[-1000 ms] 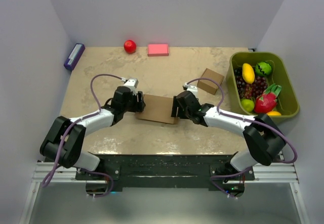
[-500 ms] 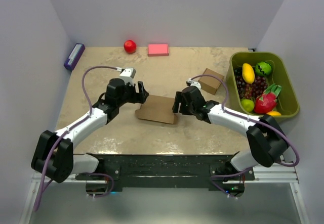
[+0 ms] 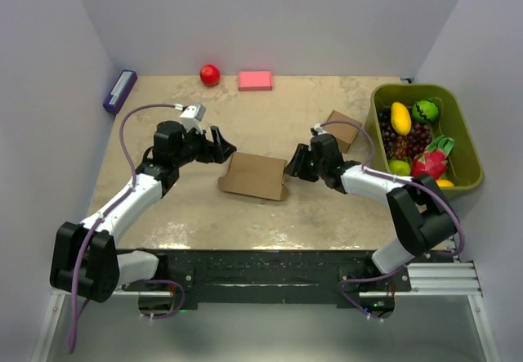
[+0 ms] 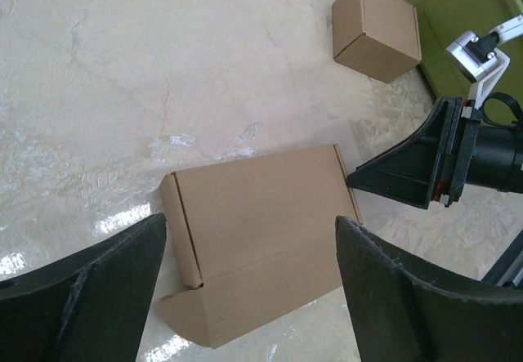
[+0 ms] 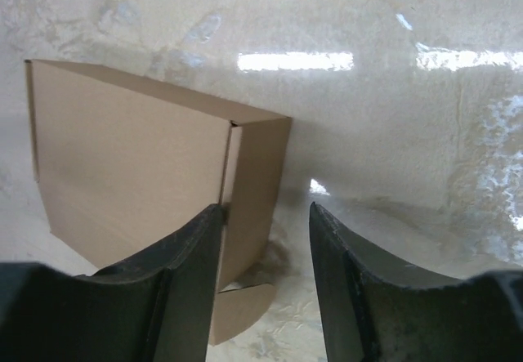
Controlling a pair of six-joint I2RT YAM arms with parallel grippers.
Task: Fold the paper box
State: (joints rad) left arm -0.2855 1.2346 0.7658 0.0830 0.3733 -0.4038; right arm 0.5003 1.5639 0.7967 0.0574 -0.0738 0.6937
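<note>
The paper box (image 3: pixel 253 176) lies mid-table as a low, flat brown cardboard shape with a small flap sticking out at its near left corner. My left gripper (image 3: pixel 222 148) is open and empty, up and left of the box and apart from it. In the left wrist view the box (image 4: pixel 261 239) lies below the wide-spread fingers (image 4: pixel 82 288). My right gripper (image 3: pixel 292 166) is open at the box's right end. In the right wrist view the box's end flap (image 5: pixel 257 190) stands between the spread fingers (image 5: pixel 176 288), and the left finger sits against the box.
A smaller cube-like cardboard box (image 3: pixel 341 131) stands behind the right gripper and also shows in the left wrist view (image 4: pixel 377 19). A green bin (image 3: pixel 409 89) of toy fruit is at the right. A red ball (image 3: pixel 210 74), a pink block (image 3: pixel 255 80) and a purple object (image 3: pixel 119 91) lie along the back.
My left gripper has pulled back up and left, away from the box's left end. My right gripper has moved slightly toward the back of the table. The box has shifted slightly.
</note>
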